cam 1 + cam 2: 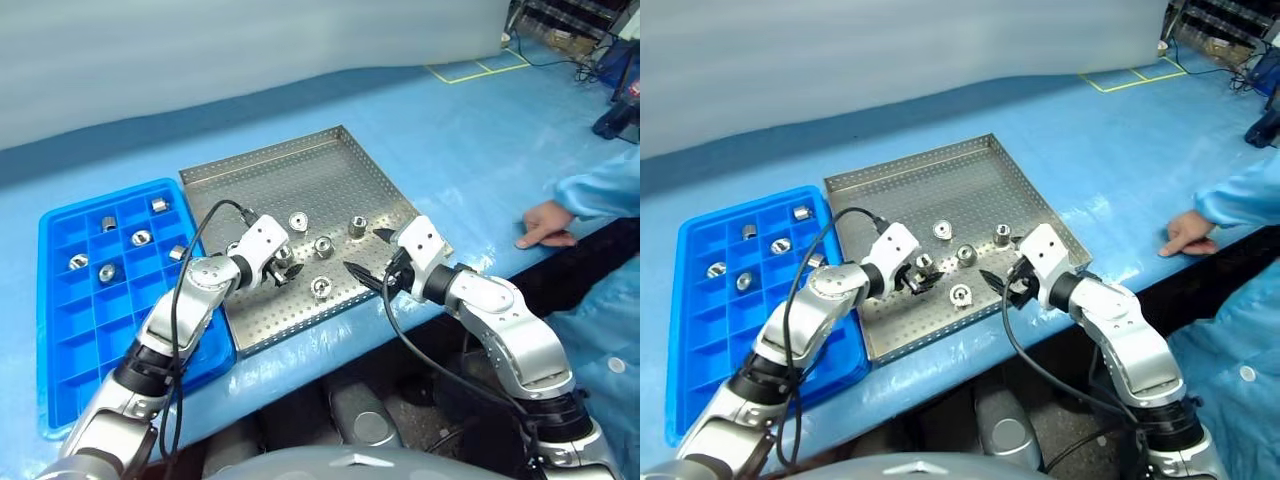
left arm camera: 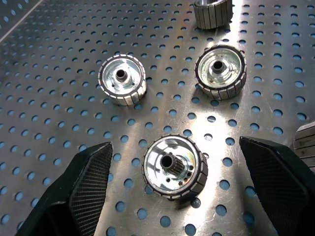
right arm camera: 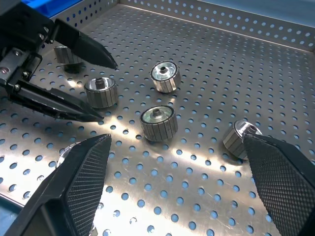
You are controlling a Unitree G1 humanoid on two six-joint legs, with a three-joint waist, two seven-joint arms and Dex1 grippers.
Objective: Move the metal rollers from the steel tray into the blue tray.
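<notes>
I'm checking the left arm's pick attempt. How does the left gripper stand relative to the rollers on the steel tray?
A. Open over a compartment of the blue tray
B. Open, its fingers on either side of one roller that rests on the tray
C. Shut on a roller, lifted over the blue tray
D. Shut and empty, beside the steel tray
B: in the left wrist view the left gripper is open, one roller lying between its fingers on the steel tray, not yet gripped.

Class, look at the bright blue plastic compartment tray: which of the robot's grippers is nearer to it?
Left. The left gripper hangs over the grey perforated steel tray beside the blue tray; the right gripper is over the steel tray's right side.
</notes>
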